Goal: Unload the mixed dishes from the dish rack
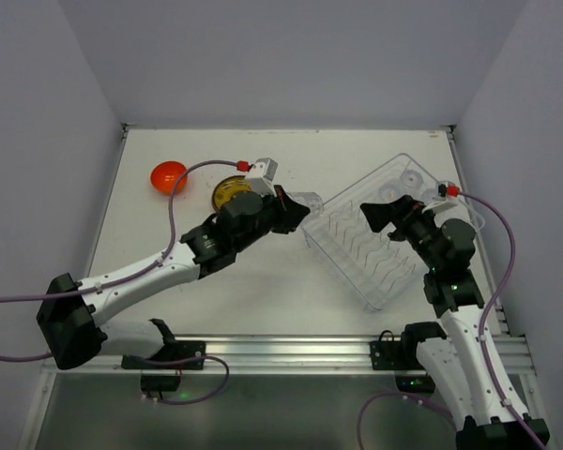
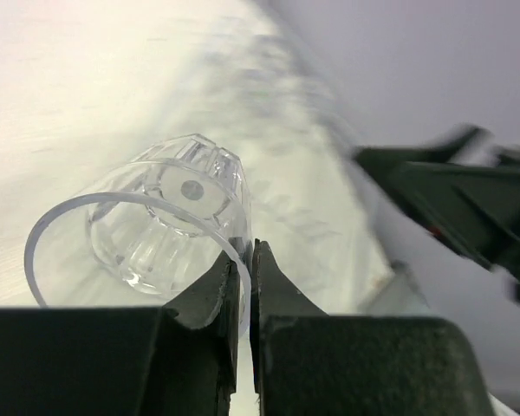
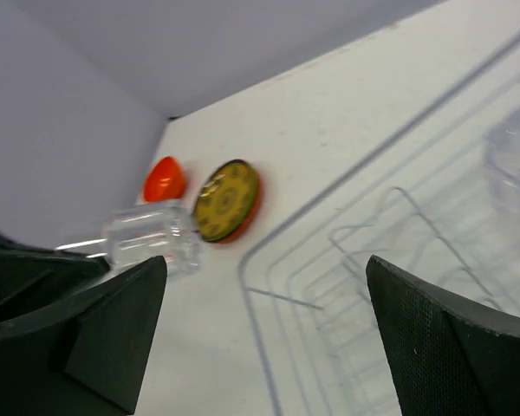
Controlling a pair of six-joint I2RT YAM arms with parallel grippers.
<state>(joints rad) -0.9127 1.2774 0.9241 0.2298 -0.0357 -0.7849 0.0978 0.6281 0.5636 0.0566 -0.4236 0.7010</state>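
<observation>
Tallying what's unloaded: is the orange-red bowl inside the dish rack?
No, the orange-red bowl lies on the table well left of the dish rack, outside its walls.

- From my remote station, I look down on a white table (image 1: 263,281).
- A small orange-red bowl (image 1: 167,175) lies near the far left corner.
- A brown-yellow patterned plate (image 1: 230,193) lies just right of the bowl, near it but apart.
- The clear dish rack (image 1: 338,267) rests at an angle on the right half, well apart from both.
- A clear cup (image 2: 186,186) is held on its side in my left gripper between plate and rack, well above the tabletop.
</observation>
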